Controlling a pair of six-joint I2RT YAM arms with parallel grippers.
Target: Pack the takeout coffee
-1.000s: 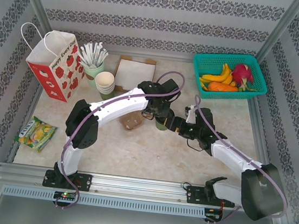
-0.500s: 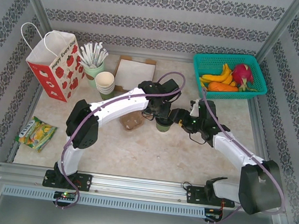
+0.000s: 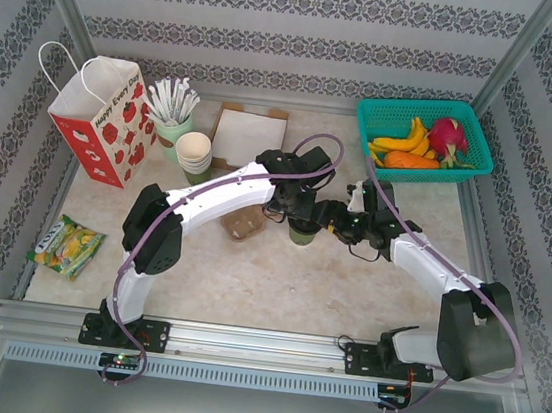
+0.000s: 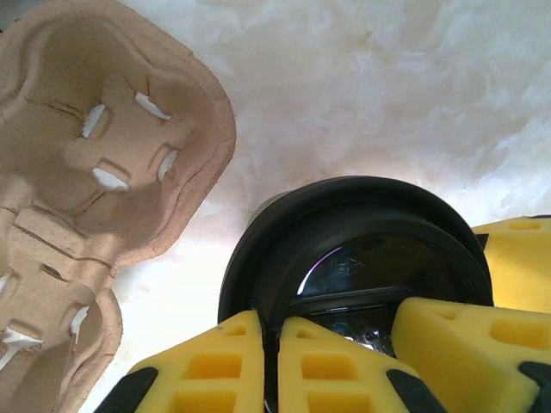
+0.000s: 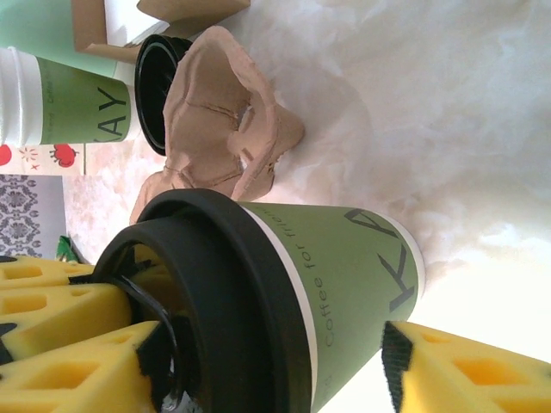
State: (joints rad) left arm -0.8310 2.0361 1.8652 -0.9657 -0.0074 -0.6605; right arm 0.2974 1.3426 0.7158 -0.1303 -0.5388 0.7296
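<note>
Here the takeout coffee (image 3: 302,233) stands near the middle of the table (image 3: 276,292), well apart from every edge, with bare surface on the near side. The left gripper (image 4: 269,366), almost closed, pinches its black lid rim. The right gripper (image 3: 320,224) stands wide around the cup body; whether it presses, I cannot tell. A cardboard tray (image 3: 242,225) lies just left. The teal basket (image 3: 364,127) at the far right holds fruit.

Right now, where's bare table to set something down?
Free: the wide near strip of table between the snack packet and the right arm; a smaller patch in front of the green fruit basket. Crowded: the back left with gift bag, stick cup, cup stack; centre around the takeout coffee and cup carrier.
</note>
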